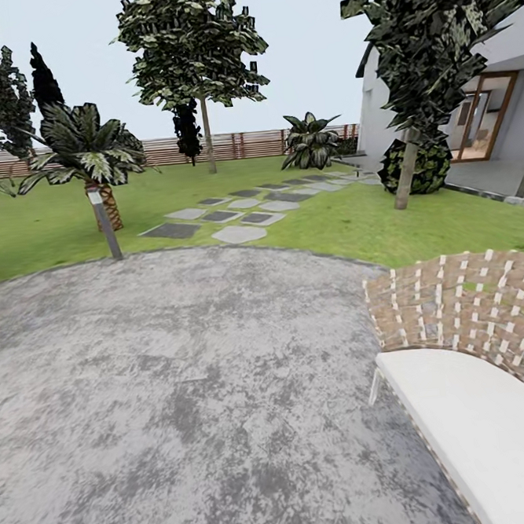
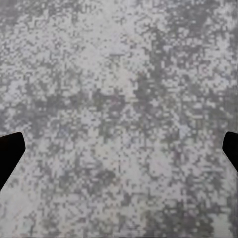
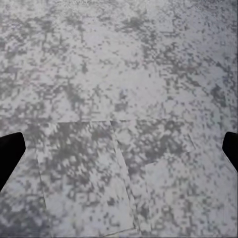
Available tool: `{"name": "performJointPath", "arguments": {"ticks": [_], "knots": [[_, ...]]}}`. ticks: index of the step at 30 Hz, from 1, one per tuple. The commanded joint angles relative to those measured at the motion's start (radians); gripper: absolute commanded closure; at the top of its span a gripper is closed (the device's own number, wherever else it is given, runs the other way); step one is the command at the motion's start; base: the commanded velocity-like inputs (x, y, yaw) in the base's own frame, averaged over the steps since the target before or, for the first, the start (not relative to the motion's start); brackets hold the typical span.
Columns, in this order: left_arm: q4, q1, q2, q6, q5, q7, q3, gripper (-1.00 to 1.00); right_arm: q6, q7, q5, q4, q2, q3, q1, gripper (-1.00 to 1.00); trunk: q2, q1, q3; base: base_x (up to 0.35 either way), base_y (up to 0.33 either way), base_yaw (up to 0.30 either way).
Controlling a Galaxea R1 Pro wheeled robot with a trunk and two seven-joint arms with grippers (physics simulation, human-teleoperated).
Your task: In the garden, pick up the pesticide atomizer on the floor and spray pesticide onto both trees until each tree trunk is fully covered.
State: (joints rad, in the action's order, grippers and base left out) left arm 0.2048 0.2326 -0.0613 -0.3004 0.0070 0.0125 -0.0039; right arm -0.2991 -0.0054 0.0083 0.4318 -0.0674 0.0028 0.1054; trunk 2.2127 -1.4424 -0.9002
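The head view looks out over a big round patch of grey speckled ground (image 1: 186, 394), with green grass (image 1: 46, 224) past it. A path of flat stone slabs (image 1: 211, 219) runs across the grass, about a dozen of them, pale and dark; the far ones are too small to count well. Two tall trees with bare trunks stand up: one tree (image 1: 207, 132) far off by the brown slat fence (image 1: 237, 145), and a second tree (image 1: 406, 172) nearer, by the white house (image 1: 439, 114), its top cut off by the picture's edge. There is one short palm (image 1: 96, 161), one thin grey post (image 1: 104, 223) in front of it, one leafy bush (image 1: 310, 141), and one woven chair with a white seat (image 1: 477, 387), partly cut off at the corner. A dark thin tree (image 1: 43, 82) stands behind the palm. In the left wrist view, the left gripper (image 2: 119, 153) shows two black fingertips (image 2: 10, 153) at the far sides, spread wide with nothing between them, just grey ground below. In the right wrist view, the right gripper (image 3: 119, 153) looks the same, fingertips (image 3: 10, 153) wide apart, and faint square lines mark the ground between them. The little spray bottle cannot be seen near either pair of fingers. The stone slabs and both trees lie well away, ahead of the fingers.
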Motion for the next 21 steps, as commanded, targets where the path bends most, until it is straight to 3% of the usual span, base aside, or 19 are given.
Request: {"name": "performJointPath", "arguments": {"ticks": [1, 21], "knots": [[-0.001, 0.001, 0.0, -0.003, 0.001, 0.001, -0.001, -1.0, -0.003, -0.001, 0.001, -0.001, 0.0, 0.0, 0.0, -1.0, 0.0, 0.0, -0.001, 0.34, 0.0, 0.0], [-0.001, 0.001, 0.0, -0.003, 0.001, 0.001, -0.001, -1.0, -0.003, 0.001, -0.002, 0.003, 0.0, -0.001, 0.0, -1.0, 0.0, 0.0, -0.002, 0.34, 0.0, 0.021]]}}
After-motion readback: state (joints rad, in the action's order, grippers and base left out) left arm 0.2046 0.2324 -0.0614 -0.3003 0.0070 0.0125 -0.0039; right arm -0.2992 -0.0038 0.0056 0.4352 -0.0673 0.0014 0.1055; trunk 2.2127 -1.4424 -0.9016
